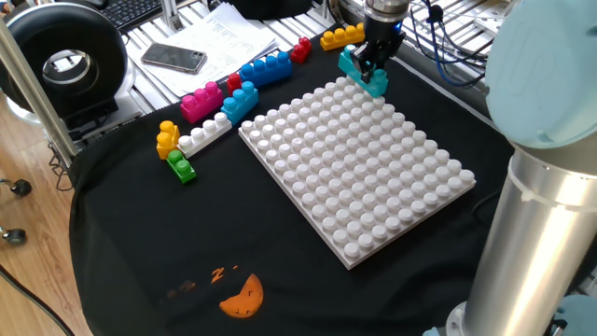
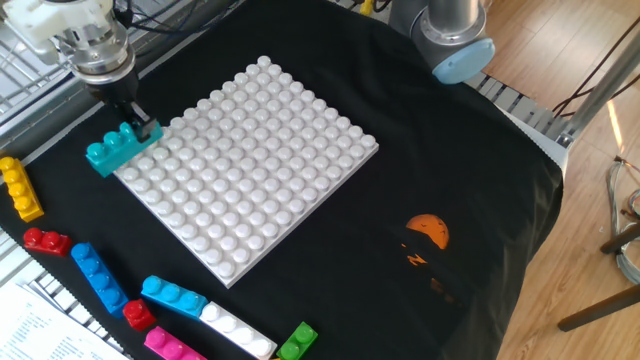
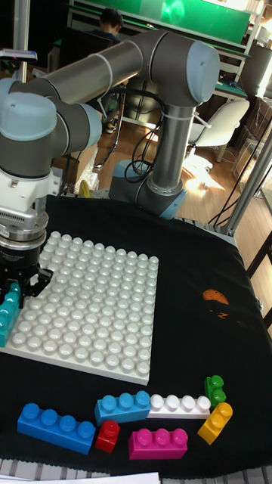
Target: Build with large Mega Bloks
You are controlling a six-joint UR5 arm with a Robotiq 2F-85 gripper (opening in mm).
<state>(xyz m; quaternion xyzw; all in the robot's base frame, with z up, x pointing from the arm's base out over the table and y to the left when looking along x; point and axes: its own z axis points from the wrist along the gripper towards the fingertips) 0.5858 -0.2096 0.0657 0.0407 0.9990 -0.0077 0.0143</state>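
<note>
My gripper (image 1: 374,63) is shut on one end of a teal Mega Blok (image 1: 360,75), holding it just off the far edge of the white studded baseplate (image 1: 354,177). In the other fixed view the gripper (image 2: 137,124) holds the same teal brick (image 2: 112,149) beside the plate's (image 2: 245,170) left corner. The tall view shows the gripper (image 3: 17,286) and brick (image 3: 7,314) at the plate's (image 3: 91,318) left edge. Loose bricks lie in a row: yellow (image 1: 342,36), red (image 1: 300,49), blue (image 1: 266,68), pink (image 1: 202,101), white (image 1: 205,133), green (image 1: 182,167).
A black cloth (image 1: 140,243) with an orange logo (image 1: 242,296) covers the table. A phone (image 1: 173,58), papers and a round black device (image 1: 65,61) lie beyond the bricks. The arm's grey base column (image 1: 546,205) stands at the right.
</note>
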